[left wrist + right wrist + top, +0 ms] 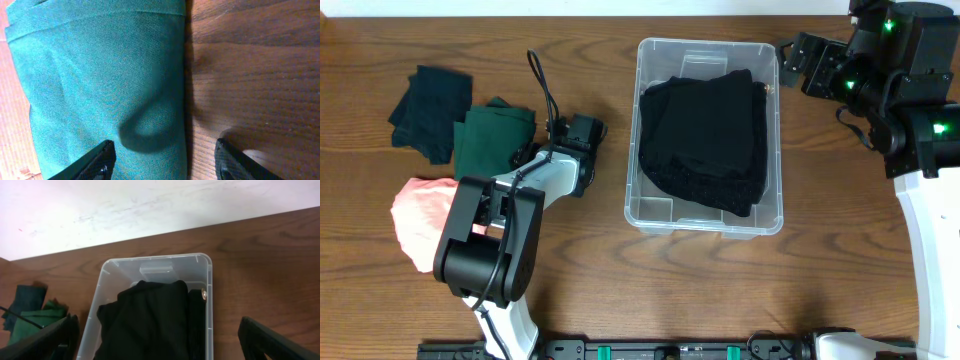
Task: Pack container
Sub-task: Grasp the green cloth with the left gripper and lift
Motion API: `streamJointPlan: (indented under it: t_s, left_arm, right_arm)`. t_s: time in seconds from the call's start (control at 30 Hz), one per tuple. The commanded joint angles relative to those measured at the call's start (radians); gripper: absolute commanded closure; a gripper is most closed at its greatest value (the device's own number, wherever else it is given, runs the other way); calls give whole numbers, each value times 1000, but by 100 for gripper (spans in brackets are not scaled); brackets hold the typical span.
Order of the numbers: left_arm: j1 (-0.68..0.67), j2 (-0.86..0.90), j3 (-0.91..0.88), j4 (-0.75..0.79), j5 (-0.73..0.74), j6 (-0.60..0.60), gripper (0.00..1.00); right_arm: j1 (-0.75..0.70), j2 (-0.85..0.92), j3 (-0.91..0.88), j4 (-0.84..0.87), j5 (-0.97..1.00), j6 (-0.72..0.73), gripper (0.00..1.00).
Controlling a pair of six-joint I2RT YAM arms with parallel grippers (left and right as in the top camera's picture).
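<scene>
Left jaws part open, empty, straddling edge of folded dark-green cloth garment (100, 75) on brown wooden counter (250, 75). Right jaws wide open, empty. Mid-counter: clear rectangular plastic container (660, 212), black garment (705, 130) inside. Probably light, rigid, slippery; best gripped at rim.

Table (620, 290): dark wood, visible grain, low sheen. Container (660, 212), centre of the overhead frame: clear plastic, smooth and glossy. Black garment (705, 135) inside it: matt cloth, with a rougher, lace-like texture along its lower edge. Green garment (100, 75): fine-weave cloth, matt, smooth to the eye. Pink garment (420, 215), lower left of the overhead frame: soft matt cloth. Left gripper (164, 155): fingers (102, 160) black and glossy, with a woven carbon-type pattern.
</scene>
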Motion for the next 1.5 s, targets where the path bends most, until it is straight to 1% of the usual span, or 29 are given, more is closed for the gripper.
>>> streamJointPlan:
  t_s: [0.0,0.27,0.37,0.53,0.7,0.97,1.07,1.23,1.4,1.47]
  left_arm:
    - [23,16,8,1,-25,16,35]
    - [83,45,8,16,-33,24,35]
    - [89,51,8,43,-55,32,35]
    - [96,89,8,70,-51,73,35]
    - [95,129,8,77,-51,71,37]
    - [100,132,8,79,-51,57,71]
    - [100,127,9,75,-51,56,76]
    - [97,87,9,68,-51,50,80]
    - [89,-29,9,46,-51,39,81]
    - [87,-91,9,32,-53,39,92]
  right_arm:
    - [-7,-5,2,-1,2,7,1]
    - [-7,-5,2,-1,2,7,1]
    - [-7,-5,2,-1,2,7,1]
    - [-7,-5,2,-1,2,7,1]
    - [-7,-5,2,-1,2,7,1]
    - [-7,-5,2,-1,2,7,1]
    - [-7,-5,2,-1,2,7,1]
    - [-7,-5,2,-1,2,7,1]
    - [-7,-5,2,-1,2,7,1]
    - [-7,-5,2,-1,2,7,1]
